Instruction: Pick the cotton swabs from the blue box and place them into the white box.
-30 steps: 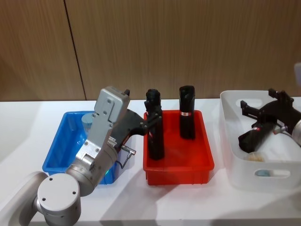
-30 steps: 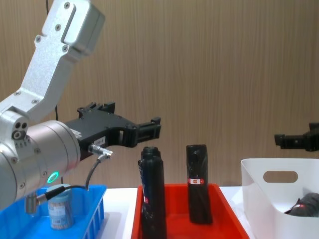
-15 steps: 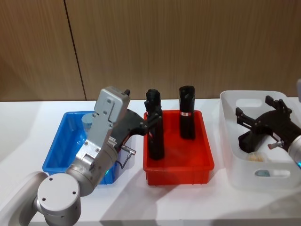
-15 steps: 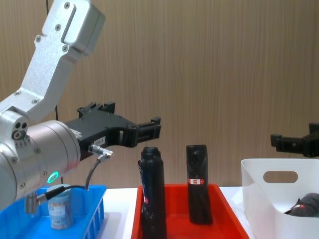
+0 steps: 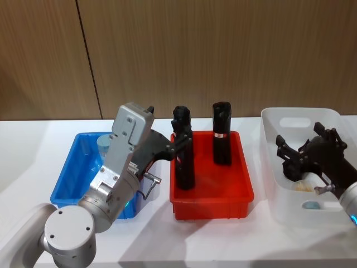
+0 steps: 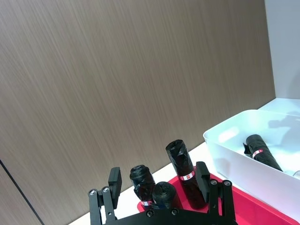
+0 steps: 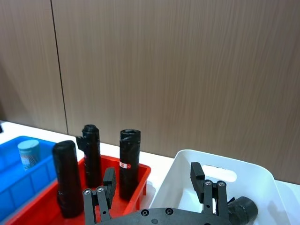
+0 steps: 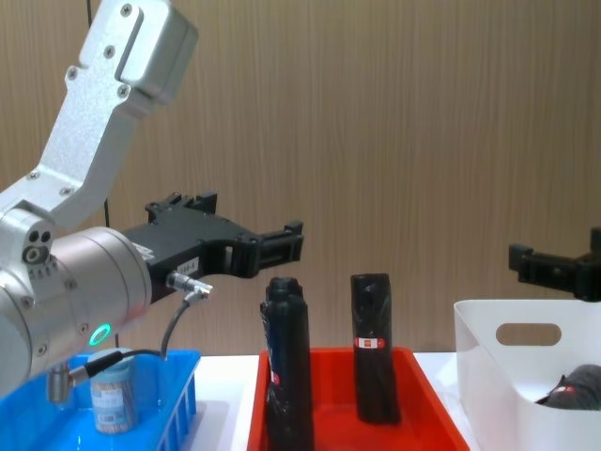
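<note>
Upright in the blue box (image 5: 70, 178), one tub of cotton swabs (image 8: 115, 400) stands on its flat base near the back wall, its round dusty-blue lid facing up and its long axis vertical; the paper label on its side faces the chest camera. The blue box sits on the white desk (image 5: 22, 162) at the robot's left, just beside a red tray (image 5: 212, 192) in the middle, which holds three tall black wrapped rolls (image 5: 221, 134) standing on end. The white box (image 5: 273, 178) is on the right, just beside the tray, its oval handle cut-out toward the robot. A pale round tub end lies low inside it, with a blue lid showing through the cut-out, beside a black roll (image 6: 261, 153) lying on its side.

The left gripper (image 8: 282, 242) hangs above the gap between blue box and tray, pointing toward the rolls, jaws spread wide and holding nothing. The right gripper (image 5: 291, 152) hovers over the white box, pointing toward the tray, jaws likewise wide and empty.
</note>
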Controlling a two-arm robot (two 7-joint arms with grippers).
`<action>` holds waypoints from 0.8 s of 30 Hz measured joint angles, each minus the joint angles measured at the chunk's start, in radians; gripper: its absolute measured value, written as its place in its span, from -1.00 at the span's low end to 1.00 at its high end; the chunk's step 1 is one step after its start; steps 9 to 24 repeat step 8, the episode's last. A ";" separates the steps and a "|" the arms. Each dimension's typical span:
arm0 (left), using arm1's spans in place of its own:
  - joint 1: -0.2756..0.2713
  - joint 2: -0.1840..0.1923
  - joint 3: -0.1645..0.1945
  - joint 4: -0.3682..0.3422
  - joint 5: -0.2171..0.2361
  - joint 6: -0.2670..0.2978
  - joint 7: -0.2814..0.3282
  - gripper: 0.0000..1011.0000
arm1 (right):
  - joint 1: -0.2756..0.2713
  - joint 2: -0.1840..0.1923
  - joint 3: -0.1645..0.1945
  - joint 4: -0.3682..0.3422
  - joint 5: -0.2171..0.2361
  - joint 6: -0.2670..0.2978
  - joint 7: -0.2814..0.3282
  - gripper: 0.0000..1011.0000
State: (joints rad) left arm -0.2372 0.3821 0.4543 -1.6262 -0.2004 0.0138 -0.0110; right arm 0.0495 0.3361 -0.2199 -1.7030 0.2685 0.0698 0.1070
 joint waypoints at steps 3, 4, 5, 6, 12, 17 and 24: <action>0.000 0.000 0.000 0.000 0.000 0.000 0.000 0.98 | -0.019 0.000 -0.002 -0.019 0.005 -0.011 -0.012 0.98; 0.000 0.000 0.000 0.000 0.000 0.000 0.000 0.98 | -0.031 0.001 -0.003 -0.031 0.010 -0.018 -0.020 0.98; 0.000 0.000 0.000 0.000 0.000 0.000 0.000 0.98 | -0.036 0.001 -0.004 -0.036 0.011 -0.021 -0.023 0.98; 0.000 0.000 0.000 0.000 0.000 0.000 0.000 0.98 | -0.045 0.001 -0.005 -0.046 0.014 -0.026 -0.029 0.98; 0.000 0.000 0.000 0.000 0.000 0.000 0.000 0.98 | -0.052 0.002 -0.006 -0.052 0.017 -0.030 -0.033 0.98; 0.000 0.000 0.000 0.000 0.000 0.000 0.000 0.98 | -0.052 0.002 -0.006 -0.052 0.017 -0.030 -0.033 0.98; 0.000 0.000 0.000 0.000 0.000 0.000 0.000 0.98 | -0.052 0.002 -0.006 -0.052 0.017 -0.030 -0.033 0.98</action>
